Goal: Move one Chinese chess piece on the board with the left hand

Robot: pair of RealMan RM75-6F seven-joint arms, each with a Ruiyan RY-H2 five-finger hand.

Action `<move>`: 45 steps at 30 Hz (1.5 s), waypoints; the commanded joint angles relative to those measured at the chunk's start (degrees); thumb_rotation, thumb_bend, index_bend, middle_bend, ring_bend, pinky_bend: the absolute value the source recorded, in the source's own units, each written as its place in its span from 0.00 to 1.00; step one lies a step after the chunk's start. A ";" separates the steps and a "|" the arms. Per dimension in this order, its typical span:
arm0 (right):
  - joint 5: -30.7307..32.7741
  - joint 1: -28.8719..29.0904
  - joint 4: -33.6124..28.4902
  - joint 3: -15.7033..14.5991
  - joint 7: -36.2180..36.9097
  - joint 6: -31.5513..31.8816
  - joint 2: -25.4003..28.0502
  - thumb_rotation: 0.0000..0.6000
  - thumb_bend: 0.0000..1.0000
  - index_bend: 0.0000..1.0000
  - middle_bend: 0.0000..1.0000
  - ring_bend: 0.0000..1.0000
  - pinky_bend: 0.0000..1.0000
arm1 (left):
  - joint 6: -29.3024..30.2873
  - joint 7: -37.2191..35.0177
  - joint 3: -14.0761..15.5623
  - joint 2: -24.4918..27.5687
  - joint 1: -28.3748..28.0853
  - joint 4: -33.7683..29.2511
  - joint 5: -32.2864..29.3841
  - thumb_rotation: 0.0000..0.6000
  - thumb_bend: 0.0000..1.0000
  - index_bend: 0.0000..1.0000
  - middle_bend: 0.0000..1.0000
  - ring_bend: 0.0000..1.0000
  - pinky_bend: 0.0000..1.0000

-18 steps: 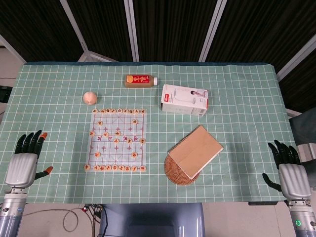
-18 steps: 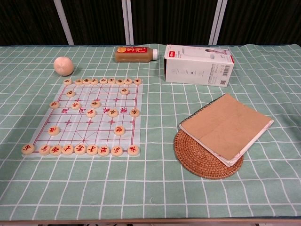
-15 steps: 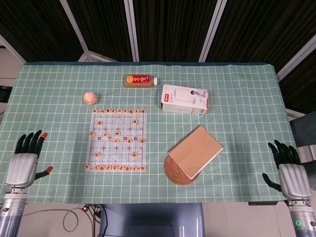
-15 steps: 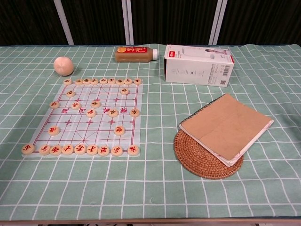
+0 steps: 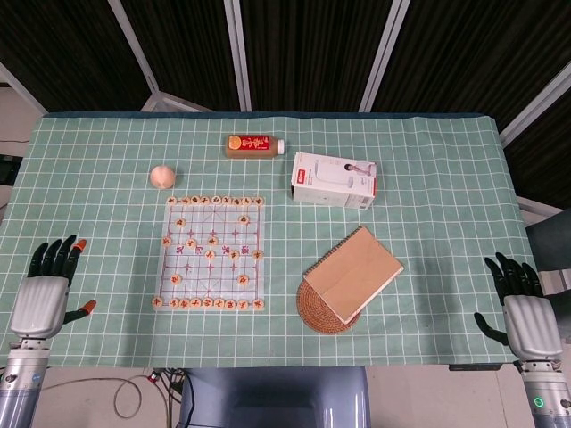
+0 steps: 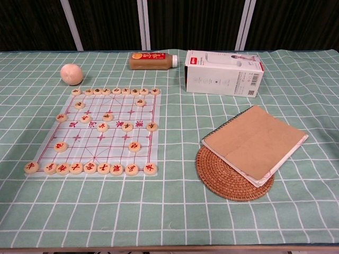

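No change since the earlier frames: both hands, pieces and clutter unmoved.

Left hand [image 5: 41, 294] at the near left edge, fingers spread, holding nothing, well apart from the board [image 5: 212, 253]. Pieces [image 6: 103, 127] lined along the board's far and near rows, a few scattered mid-board.

Peach-coloured ball [image 6: 71, 74] just beyond the board's far left corner. Bottle [image 6: 154, 61] lying on its side farther back. White box [image 6: 223, 73] beside it. Notebook [image 6: 255, 143] resting on a wicker coaster [image 6: 228, 182]. Right hand [image 5: 526, 314] at the near right edge, fingers released, empty.

Green checked cloth [image 6: 175, 217] over the table; dark panels behind.
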 commanded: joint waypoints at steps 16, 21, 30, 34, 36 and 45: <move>-0.39 -0.12 -0.13 -0.15 0.25 0.25 0.21 1.00 0.34 0.00 0.00 0.00 0.00 | 0.90 1.68 -0.47 0.15 -0.14 -0.37 0.39 1.00 0.04 0.00 0.34 0.32 0.31; -0.08 -0.14 -0.28 -0.09 0.59 0.09 0.29 1.00 0.34 0.00 0.00 0.00 0.00 | 1.42 2.59 -1.89 -0.50 -1.35 0.38 1.29 1.00 0.06 0.01 0.83 0.78 0.76; 0.27 -0.04 -0.35 -0.03 1.03 -0.32 0.44 1.00 0.34 0.00 0.00 0.00 0.00 | -6.42 8.81 -5.13 -1.33 -6.91 -2.41 -3.64 1.00 0.09 0.23 1.00 0.95 0.93; 0.56 0.02 -0.43 0.05 1.17 -0.56 0.49 1.00 0.34 0.00 0.00 0.00 0.00 | -11.96 12.68 -7.14 -2.67 -10.70 -3.76 -8.62 1.00 0.11 0.33 1.00 0.98 0.96; 0.72 0.02 -0.49 0.06 1.34 -0.68 0.54 1.00 0.34 0.00 0.00 0.00 0.00 | -14.55 15.55 -8.05 -3.76 -13.01 -3.70 -11.02 1.00 0.13 0.37 1.00 0.99 0.97; 1.36 0.11 -0.93 0.14 2.10 -1.30 0.90 1.00 0.34 0.00 0.00 0.00 0.00 | -20.89 26.05 -10.40 -8.67 -20.84 -1.26 -21.09 1.00 0.18 0.42 1.00 1.00 0.98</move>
